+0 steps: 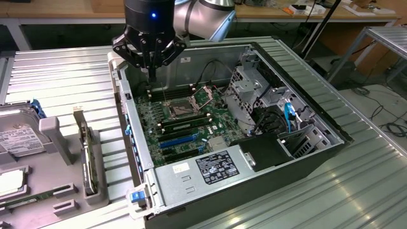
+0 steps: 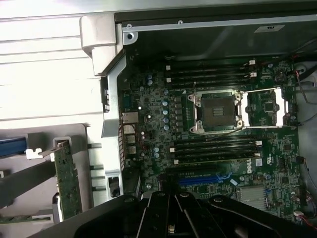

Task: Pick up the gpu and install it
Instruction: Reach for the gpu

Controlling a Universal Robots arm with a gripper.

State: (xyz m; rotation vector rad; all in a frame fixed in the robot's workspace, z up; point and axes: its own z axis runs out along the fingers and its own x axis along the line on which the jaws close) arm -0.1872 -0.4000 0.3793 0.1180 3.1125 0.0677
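The gpu (image 1: 86, 155) stands on edge in a grey holder (image 1: 60, 143) on the bench at the exterior view's left, outside the case. In the wrist view the gpu (image 2: 67, 182) is a thin greenish board with a silver end bracket. My gripper (image 1: 151, 72) hangs over the back corner of the open computer case (image 1: 299, 90), above the motherboard (image 1: 190, 119). Its fingers are shut together and hold nothing. The black fingers (image 2: 157, 215) point down toward the blue expansion slot (image 2: 198, 179). The gpu is well apart from the gripper.
A silver hard drive (image 1: 18, 138) with a white label and a green memory stick (image 1: 28, 200) lie left of the holder. Inside the case are the CPU socket (image 1: 180, 110), memory slots, a drive cage (image 1: 251, 90), cables and the power supply (image 1: 210, 167).
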